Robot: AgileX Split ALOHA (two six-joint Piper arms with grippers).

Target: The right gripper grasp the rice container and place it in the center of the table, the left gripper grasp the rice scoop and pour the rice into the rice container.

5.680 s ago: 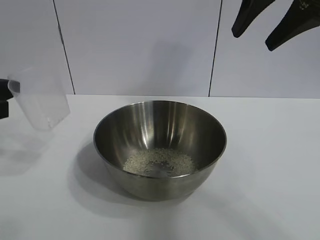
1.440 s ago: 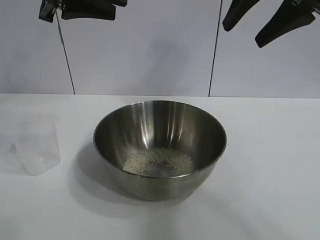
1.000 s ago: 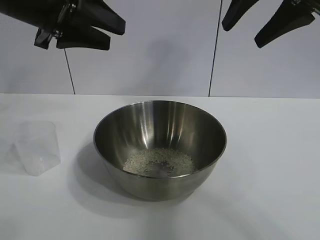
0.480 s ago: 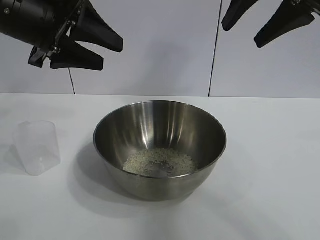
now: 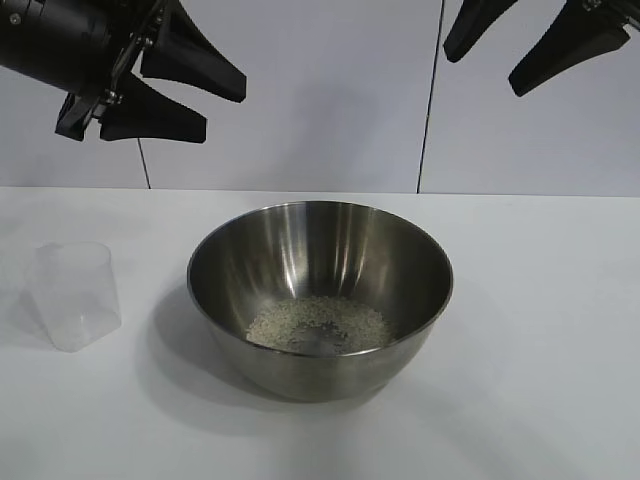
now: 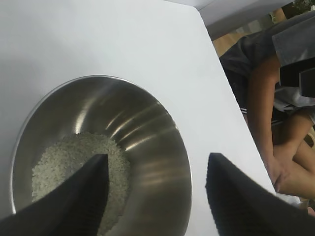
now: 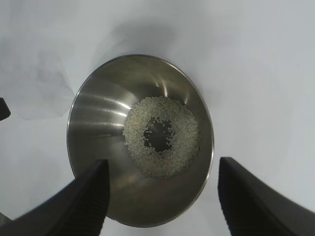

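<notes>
While a large round stainless-steel bowl [image 5: 320, 295], the rice container, sits at the centre of the plain white table [image 5: 540, 330], both arms hang in the air above it. Whitish rice grains [image 5: 318, 324] lie in a ring on the bowl's bottom. A small clear plastic measuring cup [image 5: 75, 295], the rice scoop, stands upright near the table's left edge, well apart from the bowl. Over the left side, the left gripper [image 5: 205, 105] holds nothing, its black pointed fingers spread apart. Over the right side, the right gripper [image 5: 490, 60] is likewise spread and empty.
</notes>
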